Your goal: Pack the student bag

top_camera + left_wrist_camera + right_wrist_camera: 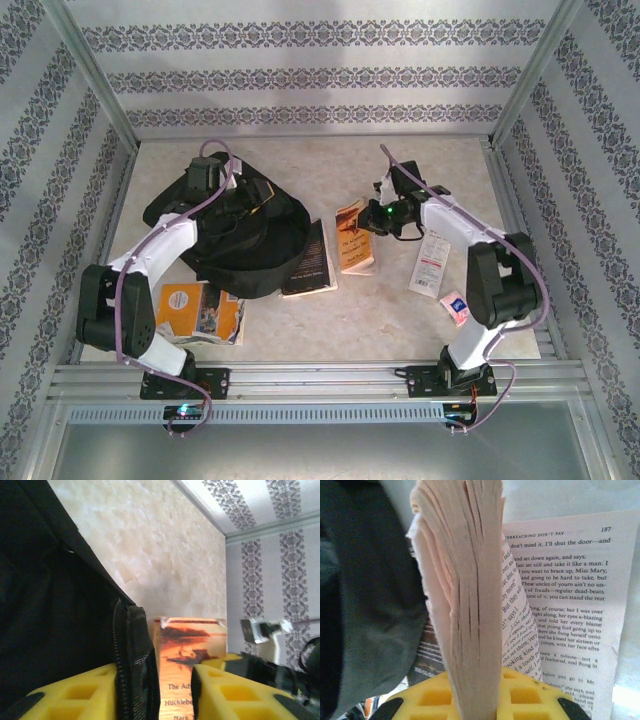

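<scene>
The student bag, a big black backpack, lies left of centre on the table. My left gripper is over its top. In the left wrist view the bag's zippered edge stands between the yellow fingers, against the left one. A gap is left to the right one, so my left gripper is open. My right gripper is shut on the page block of an orange paperback. The book's pages rise upright from between the pads of my right gripper, and loose pages fan to the right.
A black book lies against the bag's right side. A yellow-orange book sits near the left arm's base. A white packet and a small pink-and-white item lie by the right arm. Patterned walls enclose the table.
</scene>
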You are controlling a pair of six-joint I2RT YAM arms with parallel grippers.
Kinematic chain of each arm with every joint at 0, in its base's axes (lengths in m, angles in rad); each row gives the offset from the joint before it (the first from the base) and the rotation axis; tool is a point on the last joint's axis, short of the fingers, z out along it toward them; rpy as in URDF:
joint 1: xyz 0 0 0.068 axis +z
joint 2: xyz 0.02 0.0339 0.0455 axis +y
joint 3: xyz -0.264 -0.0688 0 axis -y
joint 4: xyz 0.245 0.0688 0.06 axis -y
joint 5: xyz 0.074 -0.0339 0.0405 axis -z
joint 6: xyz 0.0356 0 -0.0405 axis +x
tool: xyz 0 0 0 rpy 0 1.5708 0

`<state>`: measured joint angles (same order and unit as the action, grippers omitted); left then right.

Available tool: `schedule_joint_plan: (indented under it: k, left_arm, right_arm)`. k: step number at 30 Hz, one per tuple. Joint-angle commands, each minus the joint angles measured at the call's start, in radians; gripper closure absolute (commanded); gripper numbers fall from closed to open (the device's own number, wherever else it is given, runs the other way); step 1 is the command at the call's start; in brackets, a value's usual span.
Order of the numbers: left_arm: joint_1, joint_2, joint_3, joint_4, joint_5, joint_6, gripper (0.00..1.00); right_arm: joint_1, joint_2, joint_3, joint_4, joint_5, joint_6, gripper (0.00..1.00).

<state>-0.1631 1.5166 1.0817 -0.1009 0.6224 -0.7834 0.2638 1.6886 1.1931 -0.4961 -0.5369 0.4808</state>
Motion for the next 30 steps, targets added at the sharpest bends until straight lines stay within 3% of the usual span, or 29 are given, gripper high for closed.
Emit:
schedule_joint_plan:
  k: [1,5,7,11,13,16,21,26,30]
  left_arm:
    - [-0.032,-0.092,0.102,-0.196,-0.135,0.167,0.49]
    - [-0.107,-0.127,0.251,-0.43,-0.309,0.332,0.37]
    - [-0.133,-0.149,0.277,-0.469,-0.337,0.36,0.26]
    - [-0.179,-0.179,0.267,-0.459,-0.271,0.336,0.06]
    - [-0.207,-0.184,0.257,-0.438,-0.225,0.315,0.0]
    - [-0.24,-0.19,0.222,-0.357,-0.128,0.268,0.0]
    - [-0.242,-0.187,0.104,-0.086,0.064,0.086,0.0]
    - [-0.242,-0.173,0.014,0.161,0.161,-0.074,0.01]
    - [-0.245,-0.152,-0.038,0.335,0.216,-0.183,0.1]
  right_arm:
    - [-0.004,-0.113,-0.015,0.02,-0.018,0.029,0.95]
    - [-0.002,-0.205,-0.021,0.054,-0.059,0.058,0.94]
    - [0.001,-0.242,-0.022,0.079,-0.088,0.08,0.94]
    - [0.019,-0.312,-0.039,0.175,-0.158,0.147,0.93]
    - [0.032,-0.338,-0.046,0.211,-0.174,0.174,0.93]
    - [0.055,-0.37,-0.069,0.294,-0.217,0.231,0.92]
    - [0.106,-0.403,-0.124,0.471,-0.31,0.329,0.91]
    - [0.143,-0.415,-0.172,0.591,-0.371,0.396,0.89]
    - [0.156,-0.43,-0.194,0.629,-0.379,0.416,0.89]
